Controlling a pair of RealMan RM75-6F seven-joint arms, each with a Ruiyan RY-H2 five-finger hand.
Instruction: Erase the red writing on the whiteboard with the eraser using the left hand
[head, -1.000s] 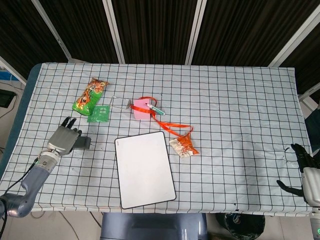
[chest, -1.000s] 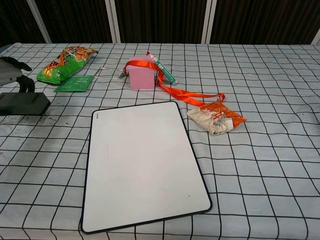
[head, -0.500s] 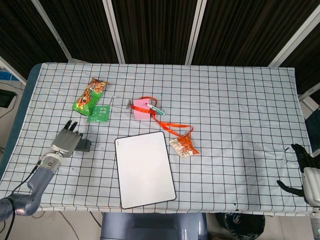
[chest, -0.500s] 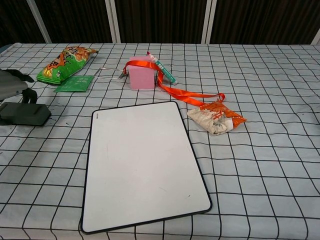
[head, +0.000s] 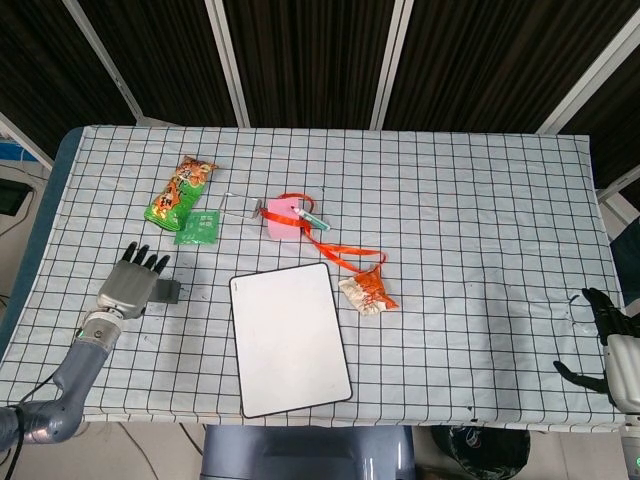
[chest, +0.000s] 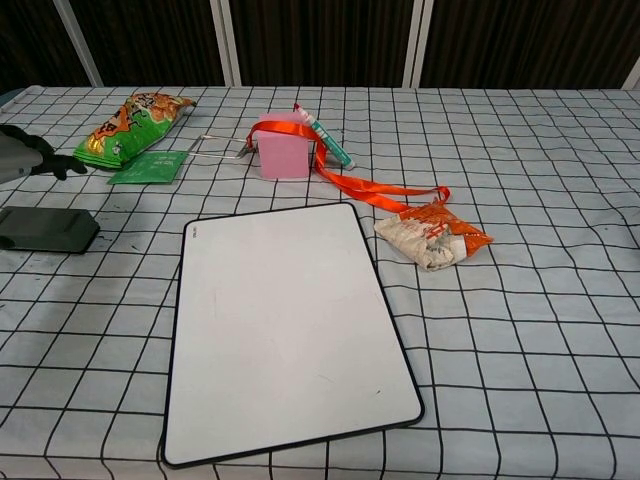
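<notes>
The whiteboard (head: 290, 340) (chest: 285, 330) lies flat near the table's front edge, and its surface looks plain white with no red marks showing. The dark grey eraser (head: 170, 292) (chest: 45, 229) lies flat on the cloth to the board's left. My left hand (head: 130, 282) (chest: 25, 158) hovers just beside and above the eraser with its fingers spread, holding nothing; the chest view shows a gap between hand and eraser. My right hand (head: 612, 340) hangs off the table's right front corner, empty, and appears only in the head view.
A green snack bag (head: 180, 190) (chest: 130, 120) and a green sachet (head: 197, 226) (chest: 148, 166) lie behind the eraser. A pink box (head: 283, 218) (chest: 283, 148) with a marker and an orange lanyard (chest: 375, 187) sits behind the board. An orange-white packet (head: 368, 292) (chest: 432, 236) lies to the board's right.
My left hand has lifted off the eraser and spread its fingers. The eraser stays flat on the cloth. The right hand has not moved.
</notes>
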